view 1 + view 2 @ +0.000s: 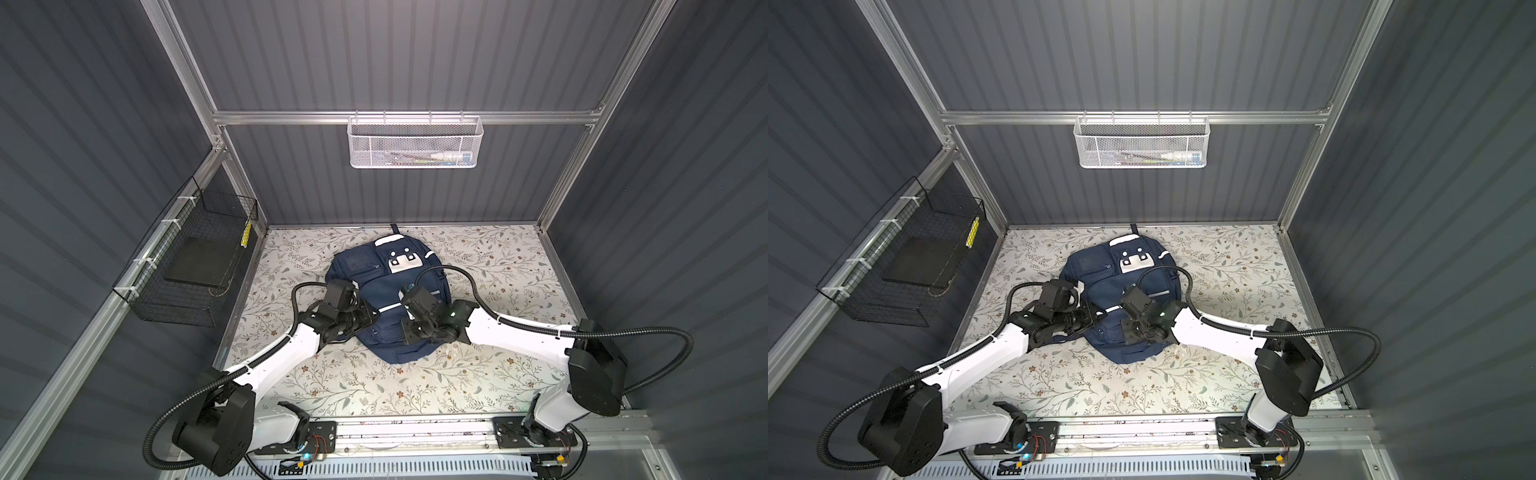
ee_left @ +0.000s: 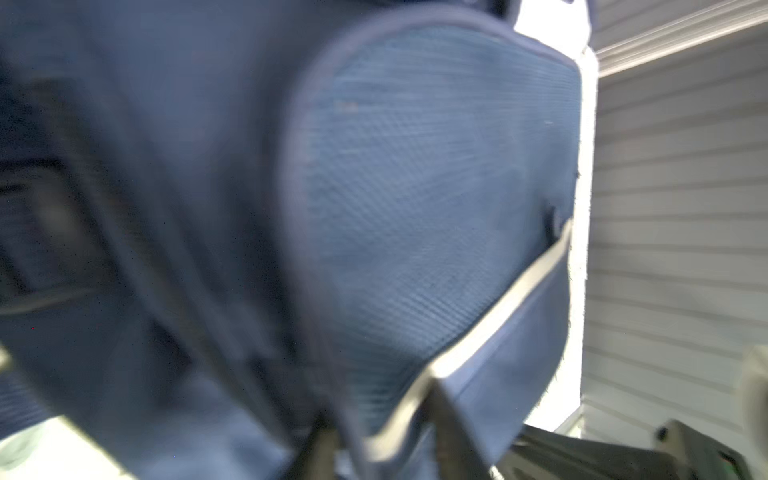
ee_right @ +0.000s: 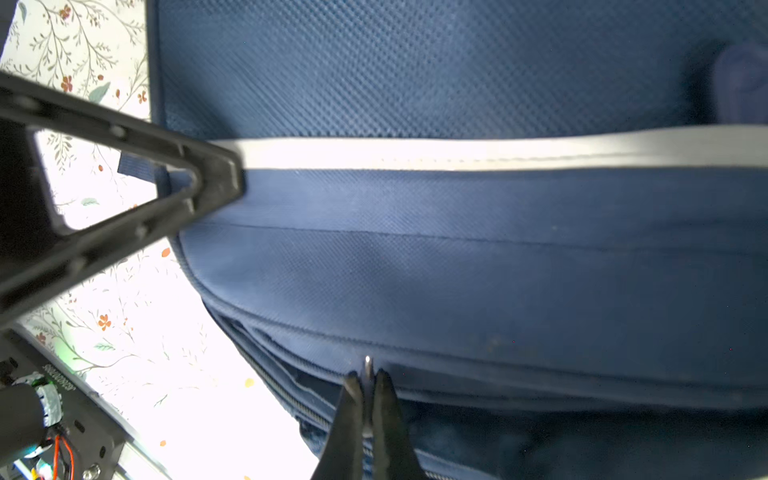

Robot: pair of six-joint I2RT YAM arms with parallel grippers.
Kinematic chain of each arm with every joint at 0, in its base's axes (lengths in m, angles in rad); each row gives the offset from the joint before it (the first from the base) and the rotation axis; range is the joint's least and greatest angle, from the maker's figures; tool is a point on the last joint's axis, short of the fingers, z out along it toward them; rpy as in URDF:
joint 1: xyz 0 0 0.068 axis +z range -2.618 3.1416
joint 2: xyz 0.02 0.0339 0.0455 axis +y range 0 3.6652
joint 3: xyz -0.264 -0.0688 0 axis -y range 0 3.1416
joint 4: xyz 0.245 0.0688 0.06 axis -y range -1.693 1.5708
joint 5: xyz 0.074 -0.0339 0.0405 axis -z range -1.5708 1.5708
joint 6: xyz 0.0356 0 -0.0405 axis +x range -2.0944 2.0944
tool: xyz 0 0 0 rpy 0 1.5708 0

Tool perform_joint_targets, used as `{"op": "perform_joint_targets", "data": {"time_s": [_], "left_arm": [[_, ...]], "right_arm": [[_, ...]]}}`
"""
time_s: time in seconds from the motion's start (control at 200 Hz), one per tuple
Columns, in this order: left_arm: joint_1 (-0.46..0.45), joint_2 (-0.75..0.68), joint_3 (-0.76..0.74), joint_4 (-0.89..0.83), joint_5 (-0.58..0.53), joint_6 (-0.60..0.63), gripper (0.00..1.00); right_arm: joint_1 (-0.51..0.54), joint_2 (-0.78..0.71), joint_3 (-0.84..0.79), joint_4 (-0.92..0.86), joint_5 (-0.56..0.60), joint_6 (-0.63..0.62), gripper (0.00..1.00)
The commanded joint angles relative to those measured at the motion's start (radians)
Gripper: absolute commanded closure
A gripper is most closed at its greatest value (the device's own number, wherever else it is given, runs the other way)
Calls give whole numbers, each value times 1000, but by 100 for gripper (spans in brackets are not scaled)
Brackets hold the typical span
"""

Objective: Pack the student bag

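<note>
The student bag (image 1: 357, 266) (image 1: 1092, 270), navy with white stripe trim and a white buckled patch, lies flat in the middle of the floral table in both top views. My left gripper (image 1: 375, 315) (image 1: 1100, 312) is at the bag's left edge by the white stripe. The blurred left wrist view shows the left gripper (image 2: 380, 403) still partly open, closing around a fold of the bag (image 2: 415, 187) at that stripe. My right gripper (image 3: 368, 374) is shut on a small metal zipper pull (image 3: 368, 362) on the bag (image 3: 457, 270). In both top views the right gripper's own wrist hides its tips.
A white mesh basket (image 1: 415, 141) holding pens hangs on the back rail. A black wire basket (image 1: 187, 266) with a dark flat item is fixed to the left wall. Floral table surface (image 1: 374, 386) lies in front of the bag.
</note>
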Motion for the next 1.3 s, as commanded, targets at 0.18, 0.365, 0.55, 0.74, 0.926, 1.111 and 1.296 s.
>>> {"op": "perform_joint_targets", "data": {"time_s": [0.18, 0.365, 0.55, 0.74, 0.926, 1.111, 1.296], "left_arm": [[96, -49, 76, -156, 15, 125, 100], [134, -76, 71, -223, 13, 175, 100], [180, -50, 61, -184, 42, 187, 100], [365, 75, 171, -173, 132, 268, 100], [483, 95, 328, -282, 121, 349, 70], [481, -105, 186, -312, 205, 265, 47], [267, -275, -25, -181, 232, 13, 32]], "right_arm": [[-227, -155, -162, -87, 16, -69, 100], [-463, -78, -103, -129, 16, -248, 100], [-458, -53, -62, -139, -78, -302, 100], [-209, -135, -114, -220, -10, -228, 100], [3, -64, 5, -168, -27, -93, 100], [30, 53, 143, -87, -21, -38, 100], [47, 94, 164, -44, -71, -31, 100]]}}
